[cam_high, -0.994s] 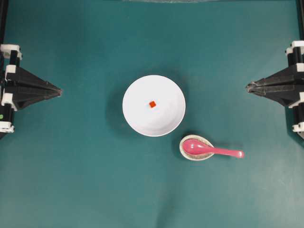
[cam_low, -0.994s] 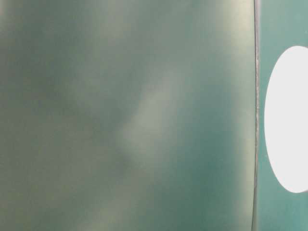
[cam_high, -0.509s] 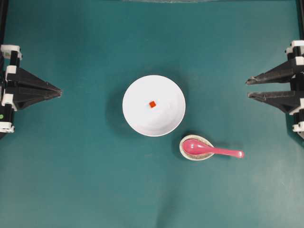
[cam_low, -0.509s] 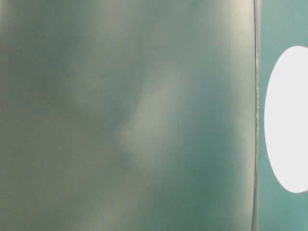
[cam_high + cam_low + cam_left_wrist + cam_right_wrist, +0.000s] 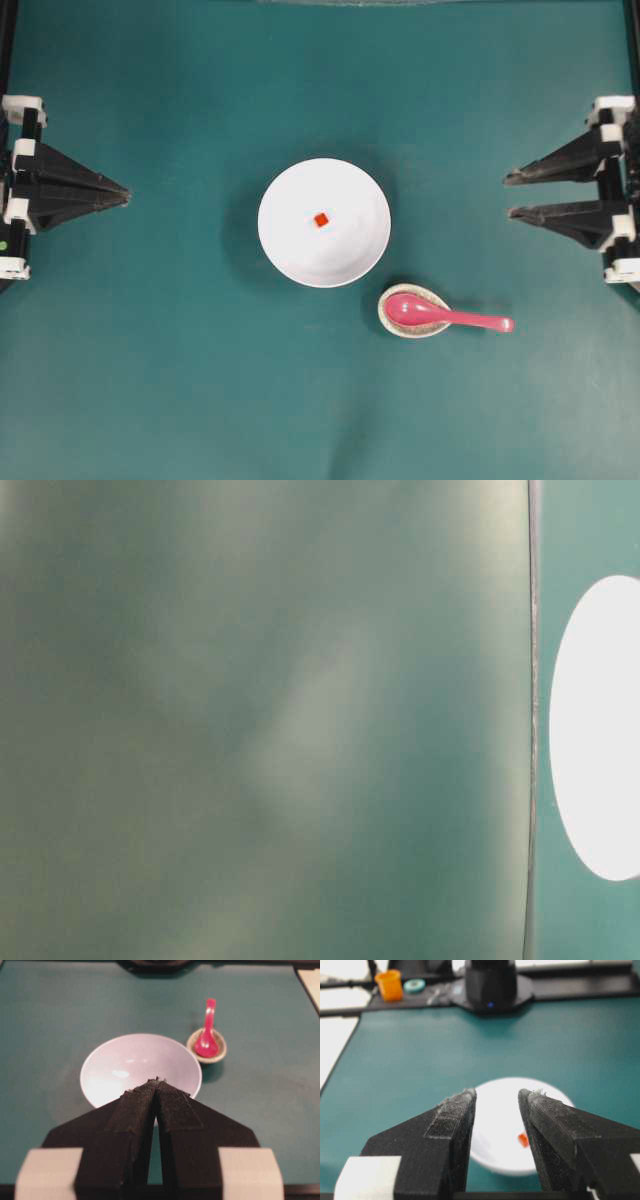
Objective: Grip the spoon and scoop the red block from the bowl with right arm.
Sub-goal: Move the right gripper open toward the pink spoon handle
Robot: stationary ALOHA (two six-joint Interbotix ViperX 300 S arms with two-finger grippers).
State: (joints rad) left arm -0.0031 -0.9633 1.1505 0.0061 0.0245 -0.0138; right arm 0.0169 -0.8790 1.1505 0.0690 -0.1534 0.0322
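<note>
Altogether two end effectors show in the overhead view. The right end effector (image 5: 508, 195) sits at the right edge with its two pointed black fingers spread wide and nothing between them; the left end effector (image 5: 125, 190) sits at the left edge, its fingers pressed together to a single point, holding nothing. Both stand well apart from the dishes.

Outward from them, on the teal bench (image 5: 180, 380), there is one bowl (image 5: 290, 245), round and plain white, near the middle. One red block (image 5: 321, 220), a tiny red-orange cube, lies inside the bowl, a little above its centre. One small speckled egg-shaped dish (image 5: 400, 328) stands just beside the bowl's lower right rim. One pink spoon (image 5: 440, 315) rests with its scoop in that dish and its handle reaching out to the right over the bench.

Both arms are cut off by the frame edges, so only the fingers and white fittings show. From the left wrist camera the closed fingers cover the near part of the bowl and the block is not seen. The table-level view is a blurred grey-green haze with only a white oval at its right edge. Beyond the bench, the right wrist camera catches an orange cup (image 5: 389, 984) and a teal tape roll (image 5: 414, 985), both blurred. No writing can be read anywhere.
</note>
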